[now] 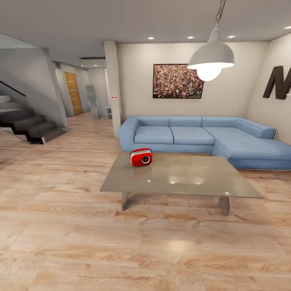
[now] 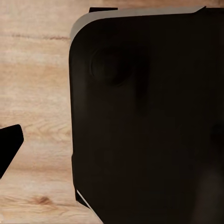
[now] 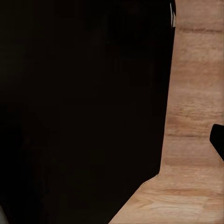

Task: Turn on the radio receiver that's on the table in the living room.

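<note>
Grippers unclear, perhaps dark slivers; radio receiver (image 1: 141,157) sits on table (image 1: 194,178).

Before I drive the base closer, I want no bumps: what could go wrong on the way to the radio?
The table is low and its near edge juts toward the robot, so the base may strike it. The radio receiver sits near the far left corner, a long reach across the glossy top, and a nudge could push it off.

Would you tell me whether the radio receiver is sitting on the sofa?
No, the radio receiver stands on the table, in front of the sofa.
</note>
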You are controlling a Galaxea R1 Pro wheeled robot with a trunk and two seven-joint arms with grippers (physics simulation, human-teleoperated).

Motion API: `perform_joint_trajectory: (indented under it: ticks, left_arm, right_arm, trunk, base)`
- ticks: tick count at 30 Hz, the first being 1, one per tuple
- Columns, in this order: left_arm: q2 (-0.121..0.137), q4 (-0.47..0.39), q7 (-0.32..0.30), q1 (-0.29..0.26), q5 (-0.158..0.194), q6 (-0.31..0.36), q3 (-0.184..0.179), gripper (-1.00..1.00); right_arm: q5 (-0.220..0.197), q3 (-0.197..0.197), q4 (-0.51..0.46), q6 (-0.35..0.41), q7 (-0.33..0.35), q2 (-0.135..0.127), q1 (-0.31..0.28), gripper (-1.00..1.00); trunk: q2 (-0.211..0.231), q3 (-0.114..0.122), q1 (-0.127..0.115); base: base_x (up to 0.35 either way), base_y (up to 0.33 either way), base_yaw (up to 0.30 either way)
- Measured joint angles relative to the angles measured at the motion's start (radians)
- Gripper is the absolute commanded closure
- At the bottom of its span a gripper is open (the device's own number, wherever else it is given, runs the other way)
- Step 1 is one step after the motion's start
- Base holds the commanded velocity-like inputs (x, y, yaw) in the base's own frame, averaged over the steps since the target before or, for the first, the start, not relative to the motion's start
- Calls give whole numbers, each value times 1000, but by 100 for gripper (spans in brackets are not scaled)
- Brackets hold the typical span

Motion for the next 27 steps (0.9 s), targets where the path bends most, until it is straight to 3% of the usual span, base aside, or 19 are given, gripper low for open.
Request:
perform_joint_trajectory:
  ticks: [19, 27]
  left_arm:
    - [1, 0, 2, 0, 3, 2, 1, -100]
    - [2, -1, 1, 0, 45, 2, 2, -100]
  right_arm:
    - [0, 0, 0, 0, 0, 0, 0, -100]
    - [0, 0, 0, -1, 0, 0, 0, -100]
  trunk:
    - [0, 0, 0]
    - [0, 0, 0]
  base:
    - [323, 86, 0]
    - [323, 86, 0]
